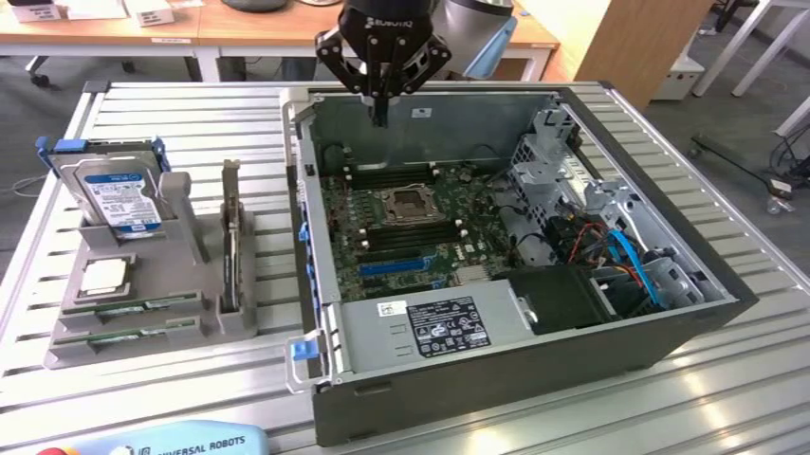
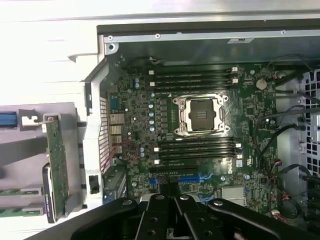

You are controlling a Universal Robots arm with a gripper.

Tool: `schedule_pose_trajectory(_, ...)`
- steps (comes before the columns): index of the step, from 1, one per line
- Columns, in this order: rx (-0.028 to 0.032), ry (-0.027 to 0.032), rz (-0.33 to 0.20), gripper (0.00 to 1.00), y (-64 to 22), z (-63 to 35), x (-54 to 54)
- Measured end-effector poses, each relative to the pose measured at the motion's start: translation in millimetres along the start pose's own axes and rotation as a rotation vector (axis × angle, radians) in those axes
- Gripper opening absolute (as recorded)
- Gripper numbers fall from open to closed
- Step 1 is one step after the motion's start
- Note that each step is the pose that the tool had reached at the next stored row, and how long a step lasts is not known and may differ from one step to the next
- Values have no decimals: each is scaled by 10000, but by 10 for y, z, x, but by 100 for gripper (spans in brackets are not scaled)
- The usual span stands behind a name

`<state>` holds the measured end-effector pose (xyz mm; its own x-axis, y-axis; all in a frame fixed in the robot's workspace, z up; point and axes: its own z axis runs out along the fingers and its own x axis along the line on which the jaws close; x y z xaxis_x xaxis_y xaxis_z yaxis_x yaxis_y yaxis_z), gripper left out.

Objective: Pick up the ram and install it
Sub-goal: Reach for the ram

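Observation:
Two ram sticks, thin green boards, lie one behind the other in the front slots of a grey holder [image 1: 190, 284] at the exterior view's left: one ram stick [image 1: 127, 308] and a second ram stick [image 1: 120, 334]. Their ends show in the wrist view [image 2: 15, 191]. My gripper [image 1: 378, 116] hangs over the inside of the open computer case [image 1: 506, 379], well away from the sticks. Its fingers are shut with nothing between them, as the wrist view [image 2: 170, 197] also shows. Below it lies the motherboard [image 2: 135, 115] with long black memory slots [image 2: 195, 77] on both sides of the processor socket [image 2: 202, 114].
The holder also carries a hard drive [image 1: 120, 194], a square silver processor [image 1: 104, 275] and an upright expansion card [image 1: 230, 246]. Inside the case are a power supply [image 1: 443, 327], drive cages [image 1: 557, 161] and cables [image 1: 633, 261]. A teach pendant [image 1: 165, 441] lies at the table's front edge.

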<state>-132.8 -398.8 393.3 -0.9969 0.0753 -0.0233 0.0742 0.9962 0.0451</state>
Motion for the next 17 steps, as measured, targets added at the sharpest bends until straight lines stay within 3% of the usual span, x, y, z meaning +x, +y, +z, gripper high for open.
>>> schedule_pose_trajectory(17, 0, 0, 1, 10, -16, -8, 307)
